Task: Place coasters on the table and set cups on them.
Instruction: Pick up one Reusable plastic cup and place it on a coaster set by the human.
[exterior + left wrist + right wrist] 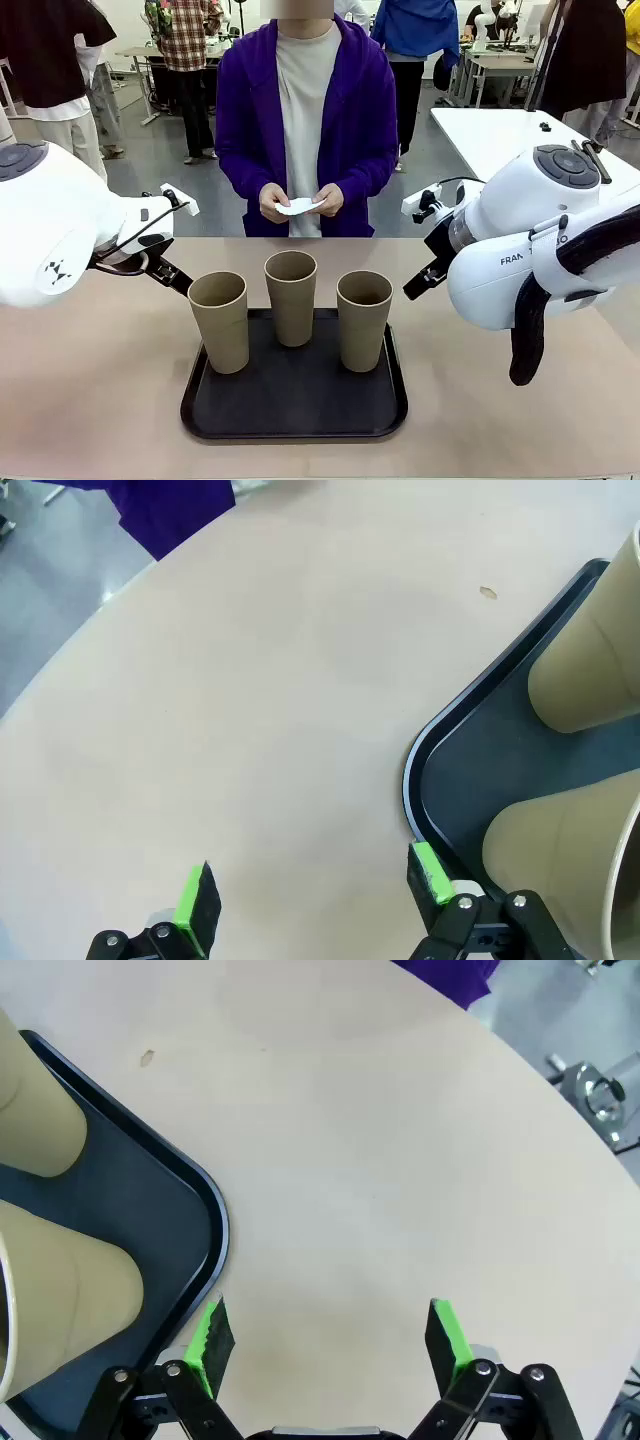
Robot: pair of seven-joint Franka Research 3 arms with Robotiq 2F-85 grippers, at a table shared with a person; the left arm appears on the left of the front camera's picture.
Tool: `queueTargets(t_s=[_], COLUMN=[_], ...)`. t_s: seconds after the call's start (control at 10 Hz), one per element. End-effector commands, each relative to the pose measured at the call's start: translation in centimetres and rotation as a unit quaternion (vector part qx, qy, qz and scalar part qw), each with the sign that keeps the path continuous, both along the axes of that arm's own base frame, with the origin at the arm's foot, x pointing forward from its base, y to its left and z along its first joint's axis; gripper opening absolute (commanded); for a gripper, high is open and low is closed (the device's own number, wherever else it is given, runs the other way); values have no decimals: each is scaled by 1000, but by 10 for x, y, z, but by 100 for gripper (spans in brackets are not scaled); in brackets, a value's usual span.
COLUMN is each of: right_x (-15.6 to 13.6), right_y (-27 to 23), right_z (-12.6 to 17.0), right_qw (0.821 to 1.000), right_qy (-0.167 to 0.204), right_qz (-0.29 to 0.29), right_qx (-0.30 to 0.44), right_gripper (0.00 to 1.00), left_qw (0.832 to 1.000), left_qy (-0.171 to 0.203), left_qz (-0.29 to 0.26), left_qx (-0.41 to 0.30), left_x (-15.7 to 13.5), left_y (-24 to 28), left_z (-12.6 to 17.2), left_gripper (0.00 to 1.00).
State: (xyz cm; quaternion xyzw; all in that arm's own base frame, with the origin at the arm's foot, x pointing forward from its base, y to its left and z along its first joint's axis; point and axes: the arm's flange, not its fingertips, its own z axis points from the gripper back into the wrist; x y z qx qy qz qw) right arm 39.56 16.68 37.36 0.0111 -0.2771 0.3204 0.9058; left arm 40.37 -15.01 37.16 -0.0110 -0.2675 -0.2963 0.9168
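Note:
Three tan cups stand upright on a black tray [290,420]: the left cup [219,320], the middle cup [291,296] and the right cup [364,319]. Across the beige table [90,390] a person holds white coasters [299,207] in both hands at waist height. My left gripper [312,900] hovers open over bare table beside the tray's corner [425,780], with two cups [590,660] close on its right. My right gripper [330,1345] is open over bare table, the tray's edge [215,1230] and two cups [40,1120] to its left.
A white table [500,135] stands behind my right arm. Other people and tables fill the room behind the person. Bare tabletop lies on both sides of the tray and between it and the person.

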Motion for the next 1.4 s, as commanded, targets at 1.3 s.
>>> queueTargets(t_s=[1.3], right_x=[0], right_y=[0], right_z=[0], right_qw=[1000], right_qy=[0], right_qz=[0], right_qx=[0], right_gripper=[100], left_qw=[1000], left_qy=[0], left_qz=[0], left_qx=[0], left_x=[0], left_y=[0], left_z=[0], left_gripper=[100])
